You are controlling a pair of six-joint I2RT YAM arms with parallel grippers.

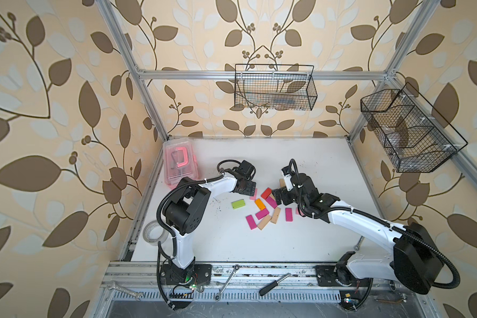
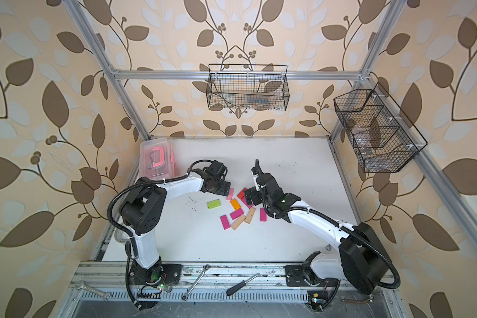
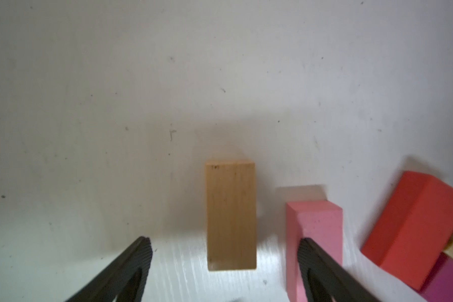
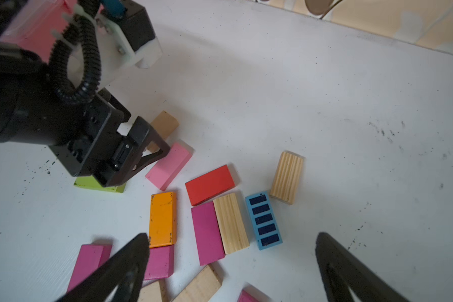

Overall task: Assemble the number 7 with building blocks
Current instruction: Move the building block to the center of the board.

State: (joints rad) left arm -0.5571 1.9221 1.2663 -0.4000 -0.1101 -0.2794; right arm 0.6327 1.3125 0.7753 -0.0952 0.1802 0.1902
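White desk (image 3: pixel 89 104), scuffed: a plain wood block (image 3: pixel 230 214) lies flat just beside the pink block (image 3: pixel 317 222), its long axis running straight out between the left jaws, which stand wide and apparently clear of it. Farther from the pink block, the right jaws hang spread and empty over other building blocks (image 4: pixel 207 230).

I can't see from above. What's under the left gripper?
A plain wood block lies on the table below the open left gripper. A pink block lies beside it, partly behind one finger. In both top views the gripper hides the wood block.
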